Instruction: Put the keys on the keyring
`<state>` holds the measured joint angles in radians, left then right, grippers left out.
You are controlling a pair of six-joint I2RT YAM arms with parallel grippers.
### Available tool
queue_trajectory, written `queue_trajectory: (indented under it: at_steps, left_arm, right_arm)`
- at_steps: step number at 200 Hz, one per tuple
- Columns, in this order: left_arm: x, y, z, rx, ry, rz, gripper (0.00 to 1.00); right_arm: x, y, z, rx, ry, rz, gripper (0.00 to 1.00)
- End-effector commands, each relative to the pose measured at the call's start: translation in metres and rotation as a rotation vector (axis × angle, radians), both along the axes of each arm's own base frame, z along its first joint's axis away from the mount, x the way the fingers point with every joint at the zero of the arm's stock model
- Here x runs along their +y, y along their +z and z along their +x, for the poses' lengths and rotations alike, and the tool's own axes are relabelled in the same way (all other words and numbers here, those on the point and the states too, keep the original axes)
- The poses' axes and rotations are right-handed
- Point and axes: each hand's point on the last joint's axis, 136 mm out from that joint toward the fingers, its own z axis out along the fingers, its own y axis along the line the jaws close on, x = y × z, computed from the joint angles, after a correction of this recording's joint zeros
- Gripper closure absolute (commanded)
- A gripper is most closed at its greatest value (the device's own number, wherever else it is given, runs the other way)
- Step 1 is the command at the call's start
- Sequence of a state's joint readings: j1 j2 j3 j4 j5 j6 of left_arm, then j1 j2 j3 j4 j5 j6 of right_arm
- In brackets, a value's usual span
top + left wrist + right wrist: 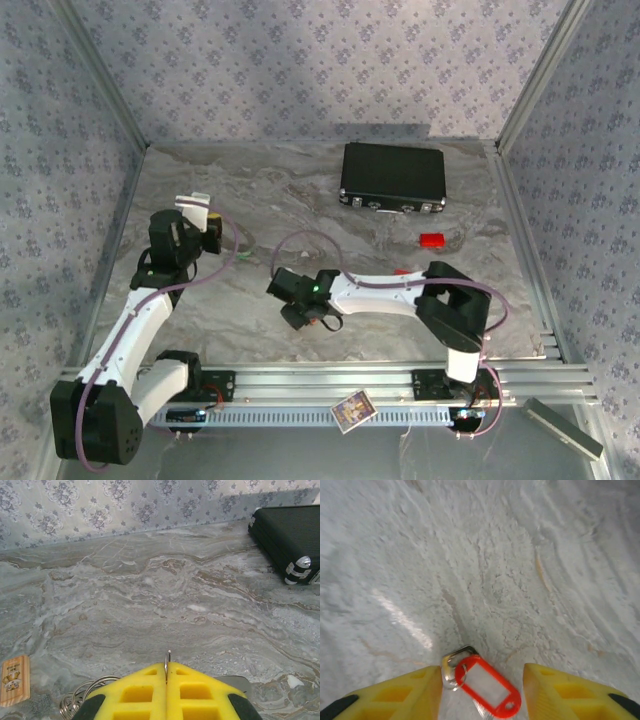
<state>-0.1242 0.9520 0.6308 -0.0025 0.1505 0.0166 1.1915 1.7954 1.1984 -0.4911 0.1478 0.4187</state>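
Yellow fingers [145,690] of the left gripper [167,669] sit at the bottom of the left wrist view, pressed flat together. They pinch a thin silvery strand of the keyring [167,657], which stands upright from the seam between them. More loops of the same wire curl out below the fingers at lower left. Beside those loops, a small wooden tag [14,680] hangs above the grey marbled surface [150,605]. A black case [290,535] with metal corners rests at the far right, close to the patterned wall.

From the right wrist, the right gripper [482,669] has its yellow fingers spread wide, holding nothing. Between them lies the red-tagged key [487,687], flat on the surface. Its small silvery metal end sits just beside the left-hand finger; whether they touch I cannot tell.

Seen from above, the left arm reaches up the left side of the surface and the right arm stretches leftward to the middle. A small red block [432,240] lies apart, in front of the case. A patterned card [352,408] rests on the near rail.
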Motion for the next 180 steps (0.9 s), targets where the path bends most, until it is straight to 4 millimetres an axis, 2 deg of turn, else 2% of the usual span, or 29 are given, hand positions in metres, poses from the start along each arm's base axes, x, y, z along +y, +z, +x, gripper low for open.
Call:
queue_trajectory:
  at_steps: [1,23,38,42,63,89,134,180]
  left_arm:
    - [-0.006,0.017,0.003,-0.062,-0.035,-0.02,1.0]
    - [-0.007,0.021,0.004,-0.07,-0.038,-0.029,1.0]
    - [-0.008,0.023,0.003,-0.076,-0.042,-0.034,1.0]
    - [-0.008,0.023,0.003,-0.077,-0.042,-0.034,1.0]
    - [-0.009,0.024,0.002,-0.08,-0.045,-0.04,1.0]
    - [-0.011,0.025,0.001,-0.082,-0.053,-0.047,1.0]
    - [-0.012,0.025,0.001,-0.083,-0.058,-0.046,1.0]
    - [-0.011,0.026,0.001,-0.085,-0.058,-0.043,1.0]
  right_arm:
    - [-0.006,0.022,-0.006,0.092,-0.246,0.096,0.5]
    - [-0.013,0.016,-0.013,0.183,-0.415,0.106,0.52]
    - [-0.009,0.011,-0.016,0.245,-0.479,0.13,0.53]
    - [-0.016,0.0,-0.02,0.268,-0.49,0.114,0.54]
    - [-0.002,-0.007,-0.017,0.338,-0.507,0.211,0.56]
    - [0.006,-0.007,-0.014,0.36,-0.53,0.233,0.57]
    - [-0.003,-0.021,-0.012,0.373,-0.6,0.187,0.62]
    - [0.005,-0.025,-0.017,0.407,-0.581,0.159,0.64]
